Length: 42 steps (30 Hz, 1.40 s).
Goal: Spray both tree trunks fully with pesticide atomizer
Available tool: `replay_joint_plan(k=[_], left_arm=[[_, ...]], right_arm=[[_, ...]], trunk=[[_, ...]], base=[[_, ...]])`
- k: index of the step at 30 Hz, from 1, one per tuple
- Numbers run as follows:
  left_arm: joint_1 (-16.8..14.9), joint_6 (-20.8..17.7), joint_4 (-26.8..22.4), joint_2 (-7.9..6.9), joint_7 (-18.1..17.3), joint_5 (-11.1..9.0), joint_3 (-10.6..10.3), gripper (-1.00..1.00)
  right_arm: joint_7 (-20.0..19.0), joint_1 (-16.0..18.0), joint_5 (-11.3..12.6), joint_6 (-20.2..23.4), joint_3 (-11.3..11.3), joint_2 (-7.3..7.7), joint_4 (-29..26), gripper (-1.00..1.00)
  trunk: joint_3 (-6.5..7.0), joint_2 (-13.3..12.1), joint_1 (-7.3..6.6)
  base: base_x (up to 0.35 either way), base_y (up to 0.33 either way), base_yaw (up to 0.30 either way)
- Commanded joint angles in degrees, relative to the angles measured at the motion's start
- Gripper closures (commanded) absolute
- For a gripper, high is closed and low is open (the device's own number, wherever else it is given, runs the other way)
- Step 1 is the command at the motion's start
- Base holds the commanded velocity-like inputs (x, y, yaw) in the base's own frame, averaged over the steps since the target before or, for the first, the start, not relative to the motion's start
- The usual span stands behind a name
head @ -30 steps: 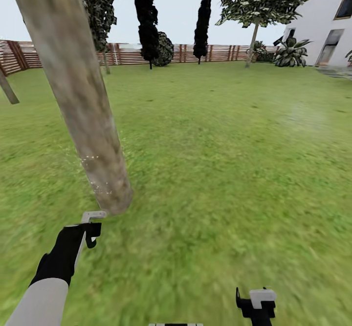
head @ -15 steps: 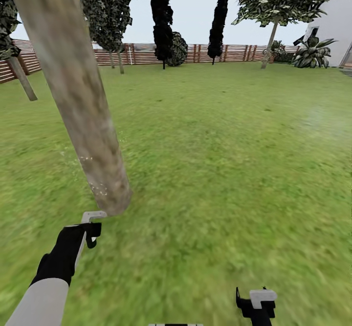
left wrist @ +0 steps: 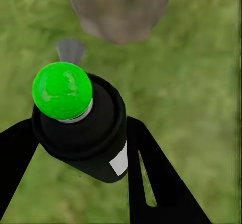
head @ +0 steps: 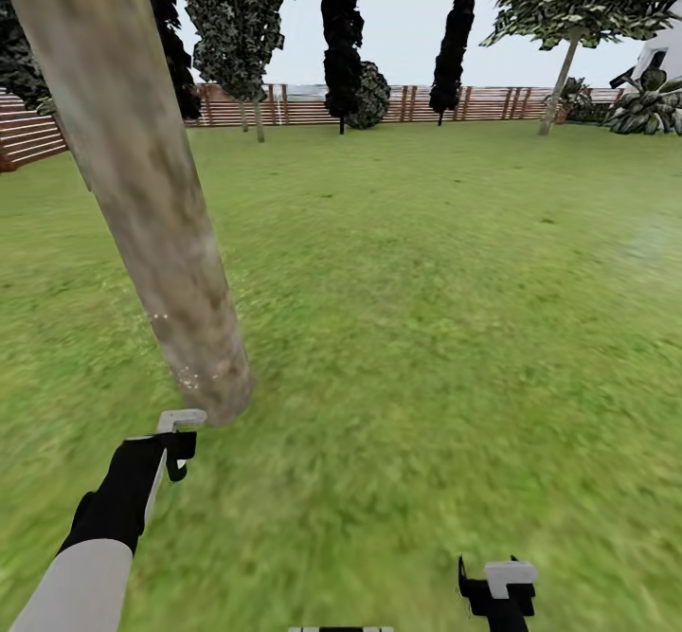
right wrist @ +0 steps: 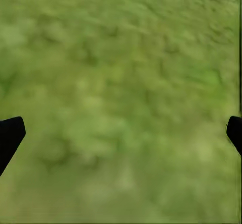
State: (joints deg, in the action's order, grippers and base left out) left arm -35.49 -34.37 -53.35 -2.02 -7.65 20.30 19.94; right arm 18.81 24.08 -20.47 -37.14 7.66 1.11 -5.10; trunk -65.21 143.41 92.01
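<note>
The left gripper point(left wrist: 83, 148) has its black fingers point(left wrist: 161, 183) closed on the pesticide atomizer point(left wrist: 83, 128), a small dark cylindrical bottle with a bright green round cap and a whitish label patch; the fingers press its body from either side, leaving the cap and nozzle end free, which suits a tool that must spray forward. In the left wrist view the bottle points at the base of the thick, smooth grey-brown and beige tree trunk point(head: 152, 196), which stands just ahead of it on the blurry green grass floor point(head: 426, 329). From the head view the left gripper point(head: 175, 438) is held low, near the foot of that trunk, so the spray would land on its lower part. Fine white specks of pesticide point(head: 189, 376) dot the trunk near its base, with a few a little higher; the trunk above looks bare of them, so I judge this tree only partly covered and the aim will need to climb. The right gripper point(head: 500, 586) hangs apart over the lawn with its dark fingers point(right wrist: 11, 133) spread wide and nothing between them, kept clear of the spraying arm. A second tree with a slim pale trunk point(head: 559, 82) stands far off by the brown slatted wooden fence point(head: 303, 106) and is probably the other target.
</note>
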Motion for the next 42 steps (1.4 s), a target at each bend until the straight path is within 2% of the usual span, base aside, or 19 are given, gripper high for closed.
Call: replay_joint_plan(k=[1,8,16,20,23,26,27,29,30,33,34,35,36,37,38,39,40,41,42], left_arm=[[0.0,0.0,0.0,0.00,0.0,0.0,0.0,1.00],[0.0,0.0,0.0,0.02,0.0,0.0,0.0,1.00],[0.0,0.2,0.5,0.17,0.0,-0.3,0.0,1.00],[0.0,4.0,0.0,0.14,0.0,-0.3,-0.3,1.00],[0.0,4.4,-0.5,0.17,0.0,-0.3,-0.4,1.00],[0.0,4.4,-3.7,0.28,0.0,-0.3,-0.5,1.00],[-0.1,4.4,-4.4,0.53,0.0,-0.3,-0.5,1.00],[-0.4,4.6,-6.4,2.28,0.0,-0.3,-0.7,1.00],[-0.7,4.3,-7.2,3.54,-0.1,-0.3,-1.6,1.00],[-1.5,3.8,-7.6,5.07,-0.4,-0.3,-4.9,1.00],[-1.8,3.7,-7.6,4.77,-0.7,-0.2,-5.0,1.00],[-1.9,3.6,-7.6,3.21,-0.9,-0.2,-5.0,1.00],[-1.9,3.6,-7.6,0.61,-1.3,-0.4,-4.9,1.00],[-2.0,3.5,-7.3,-1.55,-2.5,-1.3,-5.0,1.00],[-2.0,3.3,-7.3,-2.12,-3.6,-2.5,-5.3,1.00],[-2.0,2.8,-7.4,-1.90,-3.9,-2.9,-5.8,1.00],[-3.4,0.7,-7.6,1.23,-4.3,-3.4,-8.7,1.00],[-4.2,0.0,-7.6,2.07,-4.4,-3.5,-9.2,1.00],[-4.5,-0.2,-7.6,2.08,-4.4,-3.7,-9.2,1.00]], right_arm=[[0.0,0.0,0.0,0.0,0.0,0.02,0.0,-1.00],[0.0,0.0,0.0,0.1,0.0,-0.11,0.0,-1.00],[0.0,0.0,0.0,0.1,0.0,-0.14,0.0,-1.00],[0.1,0.0,0.0,0.1,0.0,-0.14,0.0,-1.00],[0.1,0.0,0.0,0.1,0.0,-0.06,0.0,-1.00],[0.1,0.0,0.0,0.1,0.0,-0.06,0.0,-1.00],[0.1,0.0,0.0,0.1,0.0,-0.06,0.0,-1.00],[0.1,0.0,0.0,0.1,0.0,-0.05,0.0,-1.00],[0.1,0.0,0.0,0.1,0.0,-0.05,0.0,-1.00],[0.1,0.0,0.0,0.1,0.0,-0.05,0.0,-1.00],[0.1,0.0,0.0,0.1,0.0,-0.05,0.0,-1.00],[0.1,0.0,0.0,0.1,0.0,-0.05,0.0,-1.00],[0.1,0.0,0.0,0.1,0.0,-0.05,0.0,-1.00],[0.1,0.0,0.0,0.1,0.0,0.00,0.0,-1.00],[0.0,0.0,0.0,0.1,0.0,0.00,0.0,-1.00],[0.0,0.0,0.0,0.1,0.0,0.02,0.0,-1.00],[0.0,0.0,0.0,0.1,0.0,0.03,0.0,-1.00],[0.0,0.0,0.0,0.1,0.0,0.03,0.0,-1.00],[0.0,0.0,0.0,0.1,0.0,0.03,0.0,-1.00]], trunk=[[0.00,0.0,0.00],[0.00,0.0,0.00],[0.00,0.0,0.00],[0.00,0.0,0.00],[0.00,0.0,0.00],[0.00,0.0,0.00],[0.00,0.0,0.00],[0.00,0.0,0.00],[0.00,0.0,0.00],[0.00,0.0,0.00],[0.00,0.0,0.00],[0.00,0.0,0.00],[0.00,0.0,0.00],[0.00,0.0,0.00],[0.00,0.0,0.00],[0.00,0.0,0.00],[0.00,0.0,0.00],[0.00,0.0,0.00],[0.00,0.0,0.00]], base=[[0.228,-0.205,0.002],[0.210,-0.207,0.022],[0.114,-0.243,0.263],[0.001,-0.273,0.278],[0.000,-0.275,0.278],[-0.050,-0.264,0.278],[-0.038,-0.128,0.278],[-0.015,-0.050,0.277],[-0.003,-0.011,0.274],[-0.001,-0.003,0.168],[0.000,0.000,0.029],[0.000,0.000,0.010],[0.000,0.000,0.004],[0.000,0.000,0.002],[0.000,0.000,0.000],[0.000,0.000,0.000],[0.000,0.000,0.000],[0.000,0.000,0.000],[0.000,0.000,0.000]])
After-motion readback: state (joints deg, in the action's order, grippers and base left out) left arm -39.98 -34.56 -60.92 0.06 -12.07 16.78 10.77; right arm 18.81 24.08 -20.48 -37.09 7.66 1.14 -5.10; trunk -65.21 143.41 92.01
